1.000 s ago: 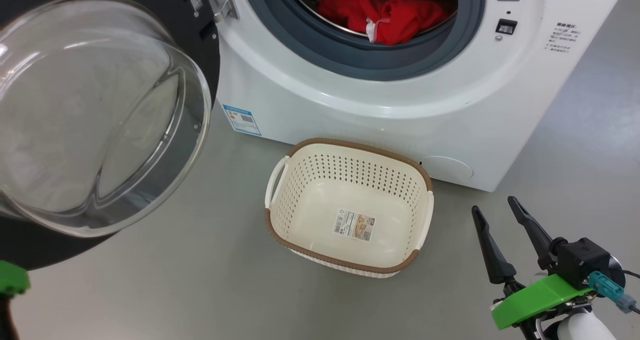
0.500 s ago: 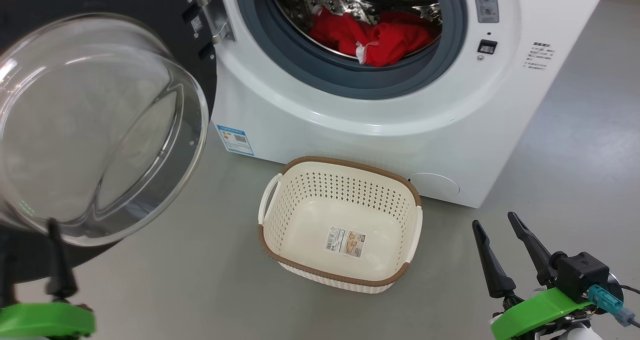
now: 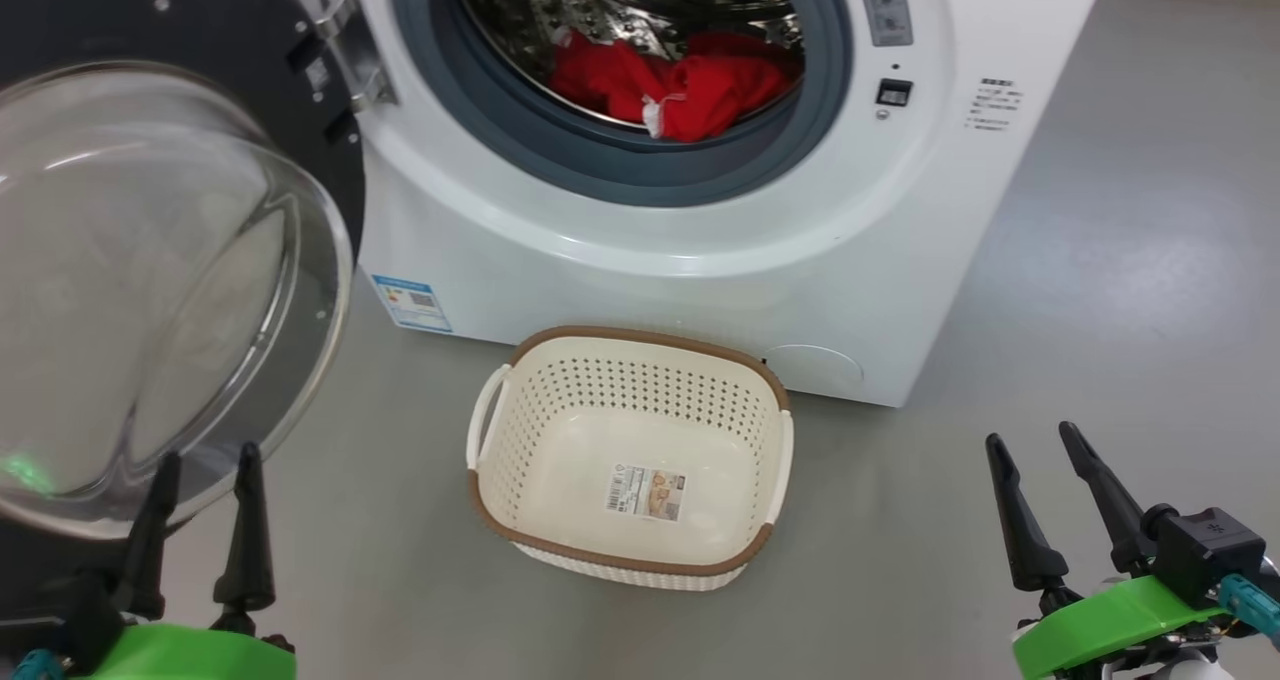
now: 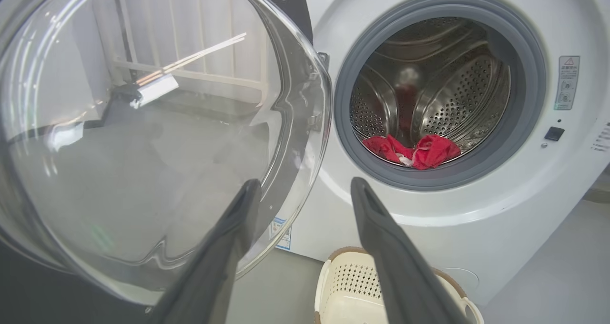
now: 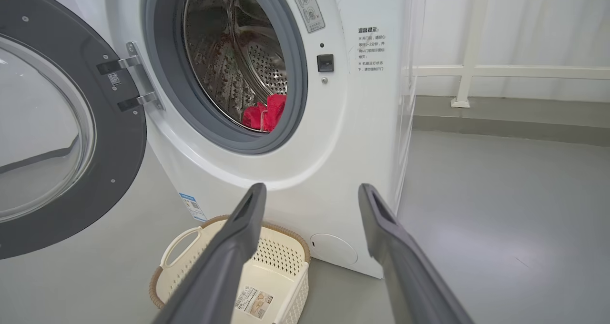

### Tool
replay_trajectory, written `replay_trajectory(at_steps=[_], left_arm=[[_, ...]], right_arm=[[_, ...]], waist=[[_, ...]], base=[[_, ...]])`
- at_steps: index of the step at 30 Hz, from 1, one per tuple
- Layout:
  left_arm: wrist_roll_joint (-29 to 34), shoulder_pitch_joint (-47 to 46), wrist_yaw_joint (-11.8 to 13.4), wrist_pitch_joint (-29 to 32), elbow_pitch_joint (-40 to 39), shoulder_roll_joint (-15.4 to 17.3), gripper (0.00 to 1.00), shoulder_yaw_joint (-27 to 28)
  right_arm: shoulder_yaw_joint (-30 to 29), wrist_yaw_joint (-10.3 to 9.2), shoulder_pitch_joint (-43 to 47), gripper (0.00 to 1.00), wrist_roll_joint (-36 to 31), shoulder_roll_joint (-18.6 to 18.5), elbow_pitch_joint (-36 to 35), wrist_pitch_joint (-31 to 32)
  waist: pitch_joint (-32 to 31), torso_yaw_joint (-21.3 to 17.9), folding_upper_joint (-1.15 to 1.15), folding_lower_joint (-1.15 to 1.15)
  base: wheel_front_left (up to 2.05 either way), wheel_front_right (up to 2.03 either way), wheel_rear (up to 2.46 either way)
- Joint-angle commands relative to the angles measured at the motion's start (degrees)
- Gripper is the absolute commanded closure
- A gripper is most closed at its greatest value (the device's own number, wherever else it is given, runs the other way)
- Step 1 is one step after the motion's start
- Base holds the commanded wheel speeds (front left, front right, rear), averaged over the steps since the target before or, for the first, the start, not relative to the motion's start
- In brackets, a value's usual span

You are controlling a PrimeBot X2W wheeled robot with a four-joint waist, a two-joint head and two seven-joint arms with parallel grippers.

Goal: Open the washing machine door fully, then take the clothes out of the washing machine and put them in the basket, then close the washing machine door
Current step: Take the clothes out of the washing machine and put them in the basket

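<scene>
The washing machine door (image 3: 160,280) stands swung wide at the left of the head view; the clothes (image 3: 690,85) lie in the washing machine (image 3: 640,250) drum, upper centre; the basket (image 3: 650,336) below holds nothing yet. The left gripper (image 3: 208,455), a second ago barely showing, now rises at lower left, fingers spread and empty; the door step looks done. The right gripper (image 3: 1030,435) waits lower right, fingers apart; the camera has swung, sliding everything leftward.

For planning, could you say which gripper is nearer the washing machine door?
Left. The left gripper is close beside the washing machine door; the right gripper is beyond the basket.
</scene>
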Motion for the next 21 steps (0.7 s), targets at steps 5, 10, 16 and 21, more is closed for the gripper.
replay_trajectory(at_steps=[5, 10, 16, 21], left_arm=[[-0.58, 0.29, 0.06, -0.27, -2.81, 2.44, 0.0, -1.58], [-1.23, 0.2, 0.06, -0.27, -3.93, 3.02, 0.0, -4.16], [-1.56, 0.36, 0.06, -0.27, -5.09, 3.49, 0.0, -5.98], [-2.51, 1.0, 0.06, -0.27, -6.32, 3.42, 0.0, -7.44]], right_arm=[[-0.27, 0.37, -0.24, 0.0, 0.41, -0.1, -2.19, -0.52], [-1.05, 0.37, -0.43, 0.0, 0.23, 0.22, -2.75, -0.52], [-1.87, 0.37, -0.71, 0.0, 0.32, 0.53, -3.03, -0.52], [-2.49, 0.37, -0.63, 0.0, 0.44, 0.92, -3.19, -0.52]], waist=[[0.62, -3.67, 0.0, 0.0], [1.13, -6.26, 0.0, 0.0], [1.38, -8.84, 0.0, 0.0], [1.45, -11.24, 0.0, 0.0]], base=[[0.0, 0.0, 0.0], [0.0, 0.0, 0.0], [0.0, 0.0, 0.0], [0.0, 0.0, 0.0]])
